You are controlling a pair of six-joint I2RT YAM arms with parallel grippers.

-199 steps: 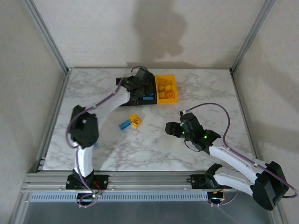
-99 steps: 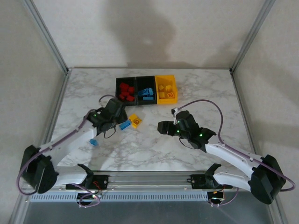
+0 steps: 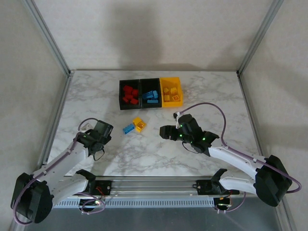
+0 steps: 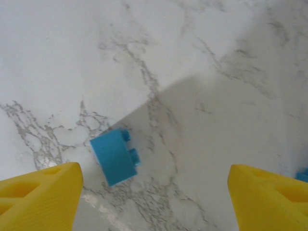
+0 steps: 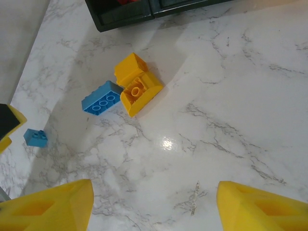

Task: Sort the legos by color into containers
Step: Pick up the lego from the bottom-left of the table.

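Observation:
The containers stand in a row at the back: a black bin (image 3: 126,94) with red legos, a black bin (image 3: 152,96) with blue legos, and a yellow bin (image 3: 172,92) with yellow legos. A blue lego (image 3: 128,128) (image 5: 101,97) and two yellow legos (image 3: 140,124) (image 5: 138,84) lie loose mid-table. A small blue lego (image 4: 115,156) (image 5: 36,137) lies on the marble below my open left gripper (image 3: 97,134) (image 4: 154,197), nearer its left finger. My right gripper (image 3: 166,131) (image 5: 151,207) hangs open and empty, right of the loose group.
A marble table (image 3: 207,96) carries everything, with metal frame posts at its corners. The black bin's front wall (image 5: 125,17) shows at the top of the right wrist view. The mid-table legos lie between the two grippers.
My left arm has swung from the bins back to the near left, over the small blue lego, with its jaws wider. My right gripper has edged left toward the loose group.

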